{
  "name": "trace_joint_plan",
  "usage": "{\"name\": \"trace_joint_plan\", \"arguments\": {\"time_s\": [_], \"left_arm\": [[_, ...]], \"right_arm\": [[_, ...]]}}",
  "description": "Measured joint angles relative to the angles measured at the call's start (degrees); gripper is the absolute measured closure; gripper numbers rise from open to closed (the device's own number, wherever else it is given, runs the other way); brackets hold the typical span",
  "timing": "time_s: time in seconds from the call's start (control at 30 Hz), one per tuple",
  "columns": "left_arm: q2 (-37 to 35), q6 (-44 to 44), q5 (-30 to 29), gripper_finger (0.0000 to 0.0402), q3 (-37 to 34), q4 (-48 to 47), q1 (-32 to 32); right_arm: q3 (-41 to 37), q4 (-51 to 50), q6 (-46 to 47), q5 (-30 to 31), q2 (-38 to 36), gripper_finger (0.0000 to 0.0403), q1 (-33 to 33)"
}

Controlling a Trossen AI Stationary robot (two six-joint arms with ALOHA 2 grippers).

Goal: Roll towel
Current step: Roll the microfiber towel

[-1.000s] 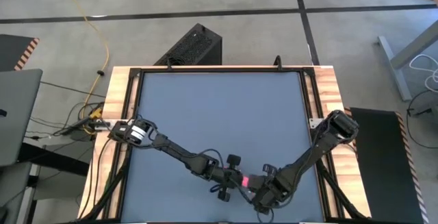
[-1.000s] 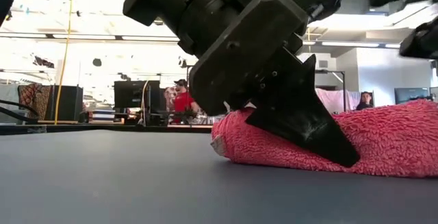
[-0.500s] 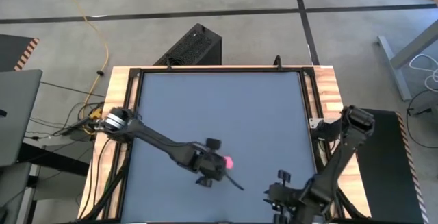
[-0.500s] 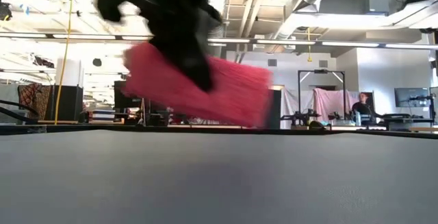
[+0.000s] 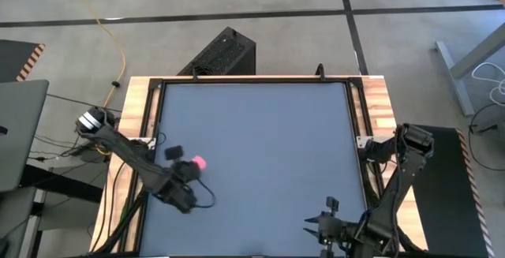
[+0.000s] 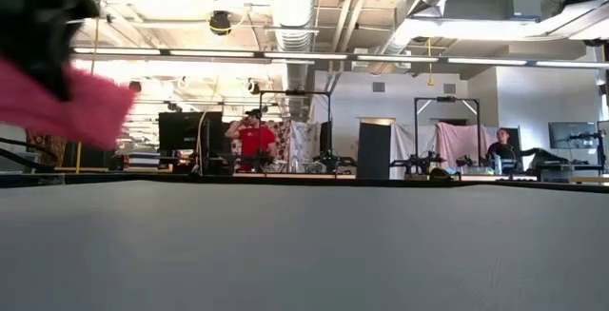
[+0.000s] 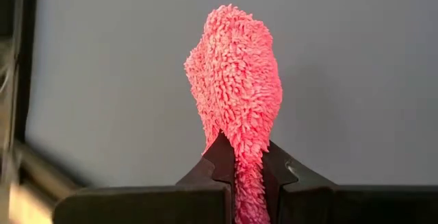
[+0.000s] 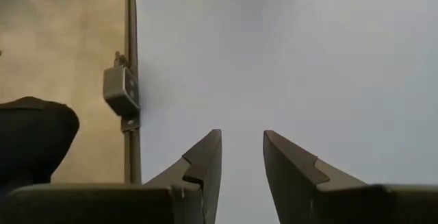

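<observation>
We find the left gripper with its fingers pinching the towel, holding it clear above the worktop near the left edge. The cloth is rolled up, so we judge it was lifted to be set down at the left side. The right gripper waits at the near right corner, fingers spread with nothing between them, seemingly parked to leave the centre free.

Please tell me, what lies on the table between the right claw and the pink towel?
Nothing: in the high view only bare grey table stretches from the right claw, near the front edge, to the towel, pinched in the left claw at the left side.
</observation>
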Motion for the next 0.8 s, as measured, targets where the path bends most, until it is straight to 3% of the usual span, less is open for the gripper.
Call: {"name": "trace_joint_plan", "arguments": {"time_s": [0.27, 0.4, 0.6, 0.8], "left_arm": [[-3.51, -20.23, 6.99, 0.0397, -12.57, -3.48, -8.41], [-0.18, -26.20, 9.37, 0.0397, -16.30, 3.43, -11.52], [10.05, -30.27, 7.78, 0.0397, -15.50, 14.75, -13.70], [18.26, -38.46, 5.67, 0.0391, -7.99, 10.09, -13.60]], "right_arm": [[-0.02, -0.15, -1.70, -0.01, 0.00, 0.0269, -3.48], [-0.02, -0.21, -2.11, -0.19, 0.00, 0.0269, -4.65], [-0.02, 0.19, -2.99, -2.79, 0.00, 0.0269, -5.17], [-0.02, 0.50, -2.23, -3.89, 0.00, 0.0269, -5.17]]}}
